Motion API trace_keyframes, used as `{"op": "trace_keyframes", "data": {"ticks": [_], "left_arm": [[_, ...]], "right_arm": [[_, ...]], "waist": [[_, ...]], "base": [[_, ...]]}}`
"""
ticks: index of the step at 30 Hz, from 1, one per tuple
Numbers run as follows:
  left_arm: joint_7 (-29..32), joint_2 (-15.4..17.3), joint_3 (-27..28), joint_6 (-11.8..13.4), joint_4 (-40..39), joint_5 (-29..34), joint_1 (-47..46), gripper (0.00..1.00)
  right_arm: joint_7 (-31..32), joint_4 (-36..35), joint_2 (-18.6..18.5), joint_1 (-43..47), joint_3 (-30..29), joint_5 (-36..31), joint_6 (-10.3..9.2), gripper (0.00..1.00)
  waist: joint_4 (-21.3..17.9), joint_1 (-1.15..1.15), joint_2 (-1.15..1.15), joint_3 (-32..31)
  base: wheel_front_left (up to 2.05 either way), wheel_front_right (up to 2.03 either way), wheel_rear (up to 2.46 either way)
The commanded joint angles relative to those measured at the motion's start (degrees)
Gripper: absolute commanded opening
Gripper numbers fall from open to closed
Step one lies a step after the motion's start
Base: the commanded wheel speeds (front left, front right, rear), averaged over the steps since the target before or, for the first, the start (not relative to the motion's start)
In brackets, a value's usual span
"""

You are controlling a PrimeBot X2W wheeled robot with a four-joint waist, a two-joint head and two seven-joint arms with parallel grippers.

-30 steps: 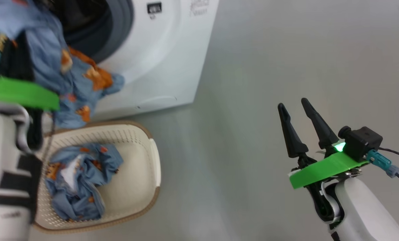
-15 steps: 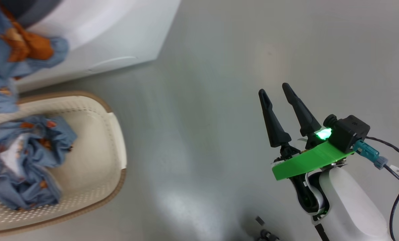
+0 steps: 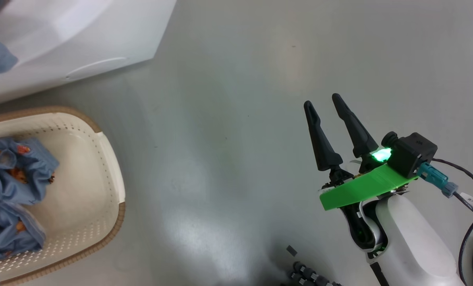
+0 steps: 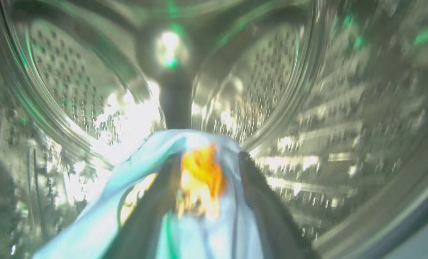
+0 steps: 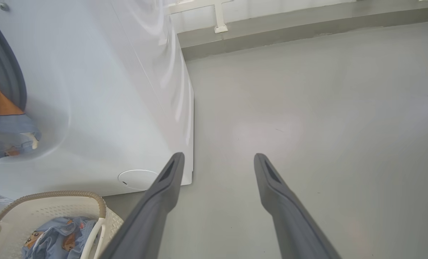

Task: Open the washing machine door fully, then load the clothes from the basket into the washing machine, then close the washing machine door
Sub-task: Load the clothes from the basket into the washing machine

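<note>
From overhead, the head camera looks steeply down at the grey floor [image 3: 228, 119]. The washing machine [image 3: 81, 35] shows its lower front corner at the upper left, and the left edge cuts off the basket [image 3: 109, 174]. The right wrist camera sits low and faces along the floor towards the far wall [image 5: 271, 9]. It shares that machine corner, the basket rim and the floor. The left wrist camera is inside the drum [image 4: 73, 72], very close, facing its back. Its picture is blurred.
</note>
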Motion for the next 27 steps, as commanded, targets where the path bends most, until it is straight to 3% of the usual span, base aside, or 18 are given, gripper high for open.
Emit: {"op": "trace_keyframes", "data": {"ticks": [1, 6, 11, 27], "left_arm": [[-0.02, 1.54, -0.22, 0.07, 3.77, 0.77, 0.6, 1.0], [-0.06, 0.51, -1.2, -0.66, 11.57, 0.71, 0.04, 1.0], [-0.1, -0.18, -0.85, -1.44, 12.66, 0.13, 1.73, 1.0], [-0.12, -6.83, 1.83, -4.21, -1.76, 0.37, 24.15, 1.0]], "right_arm": [[-0.45, -0.75, -0.03, 0.62, 0.62, -0.3, 0.26, 1.0], [-0.45, -0.46, -0.04, 0.61, 0.38, -0.71, 0.26, 1.0], [-0.45, -0.2, -0.44, 0.49, 0.38, -0.86, 0.26, 1.0], [-0.45, 2.34, -3.89, 2.21, -0.23, -0.31, 0.26, 1.0]], "waist": [[0.76, 0.0, 0.0, -1.03], [2.11, 0.0, 0.0, -3.16], [3.34, 0.0, 0.0, -5.59], [10.66, 0.0, 0.0, -19.04]], "base": [[0.0, 0.0, 0.0], [0.0, 0.0, 0.0], [0.0, 0.0, 0.0], [0.0, 0.0, 0.0]]}}
